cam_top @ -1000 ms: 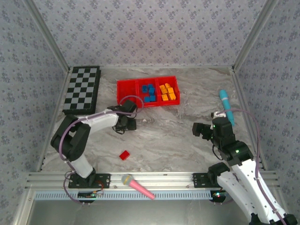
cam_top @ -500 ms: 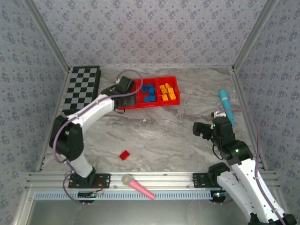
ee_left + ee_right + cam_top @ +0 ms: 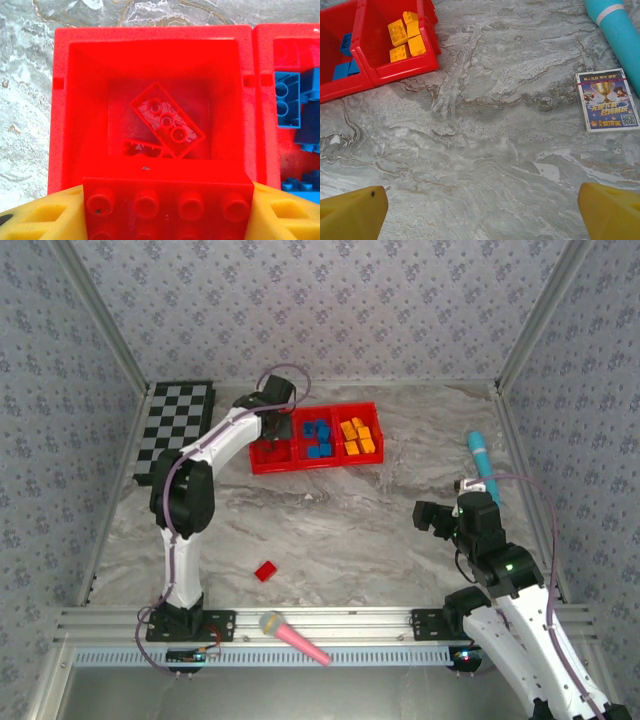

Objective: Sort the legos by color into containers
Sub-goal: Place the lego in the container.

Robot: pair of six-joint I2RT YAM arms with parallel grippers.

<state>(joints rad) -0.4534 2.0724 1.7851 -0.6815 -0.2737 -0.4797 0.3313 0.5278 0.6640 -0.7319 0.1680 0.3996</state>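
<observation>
Sorting appears close to completion, by my assessment. The left end effector point(image 3: 168, 214) is partly closed on a red brick point(image 3: 167, 192), which is clamped between its yellow fingers point(image 3: 40, 220) directly above the left compartment point(image 3: 87, 100) of the red tray point(image 3: 150, 34). That compartment already holds other red pieces point(image 3: 167, 121), so the position suits a colour-matched drop. Blue bricks point(image 3: 286, 100) occupy the middle compartment and orange-yellow bricks point(image 3: 406, 36) the right one; no mixing noted. One loose red brick point(image 3: 265, 571) lies on the worktop point(image 3: 495, 150) toward the front, well apart from the tray, and is not yet sorted. The right end effector point(image 3: 480, 212) hangs over bare worktop, spread wide and holding nothing, clear of the left arm's working area.
</observation>
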